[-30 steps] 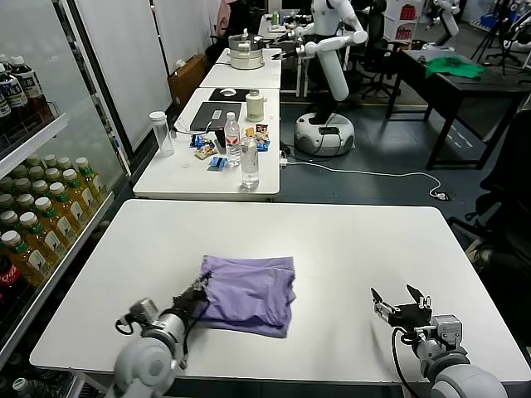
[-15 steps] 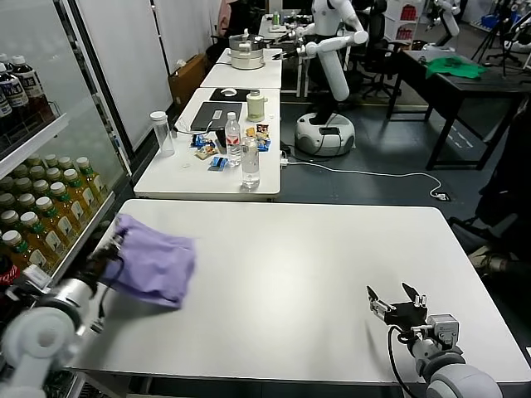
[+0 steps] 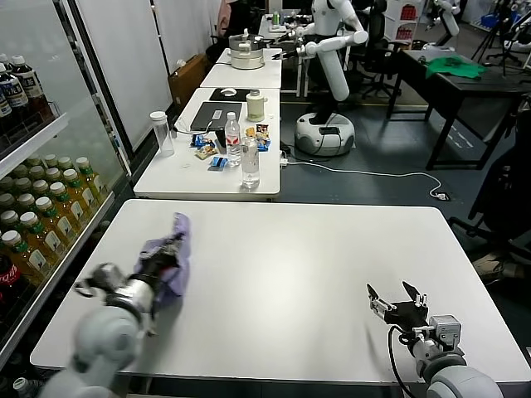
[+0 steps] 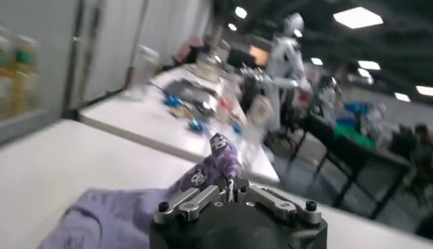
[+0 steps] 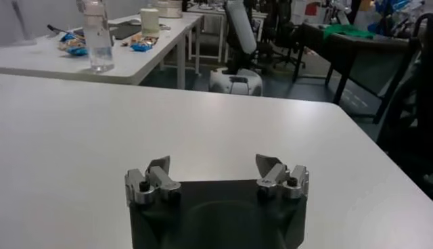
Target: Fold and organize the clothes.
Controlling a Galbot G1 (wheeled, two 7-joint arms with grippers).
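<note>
Head view shows the white table [image 3: 315,249] with the left arm reaching over its left side. The left gripper [image 3: 163,259] sits partway between the left edge and the middle, its jaws clenched on a bunched fold of the purple T-shirt [image 3: 170,264]. The shirt is crumpled into a small bundle around the gripper, with one end sticking up toward the far edge, well apart from the near edge. In the left wrist view the left gripper [image 4: 232,195] has its two fingers [image 4: 191,201] pressed together on the T-shirt [image 4: 128,213]; a twisted peak of fabric with a small dark print rises just past them, and the rest of the cloth hangs loosely from the raised gripper.

Farther right, the middle of the table is bare white surface. Near the near-right corner the right gripper [image 3: 397,305] rests low over the table, released, its fingers spread apart and holding nothing. The right wrist view confirms this: the right gripper [image 5: 215,170] shows both fingertips [image 5: 160,166] standing wide apart above the bare tabletop [image 5: 101,122].
</note>
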